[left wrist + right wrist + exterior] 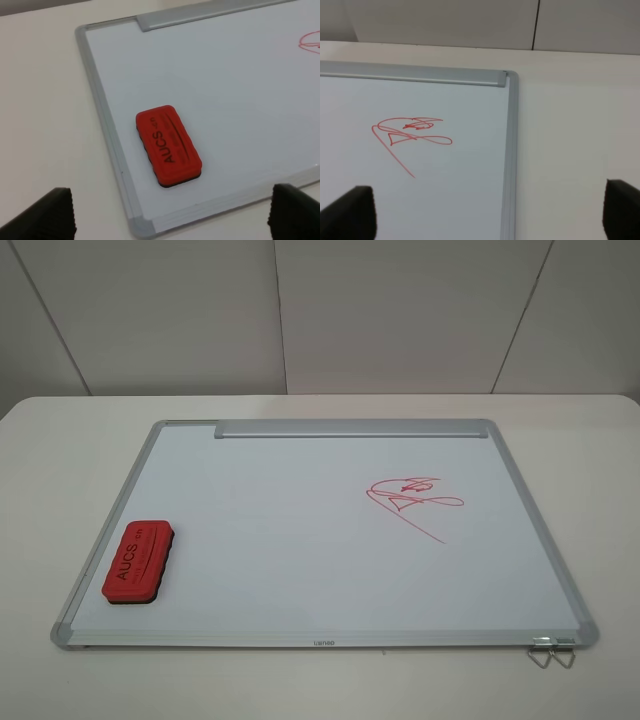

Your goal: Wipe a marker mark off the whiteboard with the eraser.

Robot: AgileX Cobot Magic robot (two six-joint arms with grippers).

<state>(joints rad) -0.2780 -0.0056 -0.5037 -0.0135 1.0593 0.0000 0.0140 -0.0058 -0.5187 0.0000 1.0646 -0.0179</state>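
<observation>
The marker mark (410, 495) is a thin red looped scribble with a long diagonal tail running down to the right. It sits in the right half of the whiteboard (300, 540), a little below the middle of the exterior high frame. In the right wrist view the same mark (412, 132) lies left of centre, well in from the board's silver frame. In the left wrist view only a sliver of it (310, 40) shows at the upper right edge.

The eraser (140, 560) is well apart from the mark. It lies flat on the board at the lower left of the exterior high frame, just inside the left frame edge. Its red top with the black "AUCS" lettering faces up and its black felt base is down on the white surface. In the left wrist view the eraser (168, 145) sits at the centre, turned at an angle to the frame beside it.

The board lies flat on the white worktop (60, 460). Its silver tray bar (350, 428) runs along the far edge, and a small logo (324, 642) marks the near edge. A pair of metal clips (550, 652) sticks out at the lower right corner.

The left arm's fingers (45, 215) show as two black tips at the bottom corners of their wrist view, spread wide with nothing between them. They hang over the near left corner of the board, clear of the eraser. The right arm's fingers (350, 212) are likewise spread wide and hold nothing, above the right side of the board. Neither arm appears in the exterior high view.
</observation>
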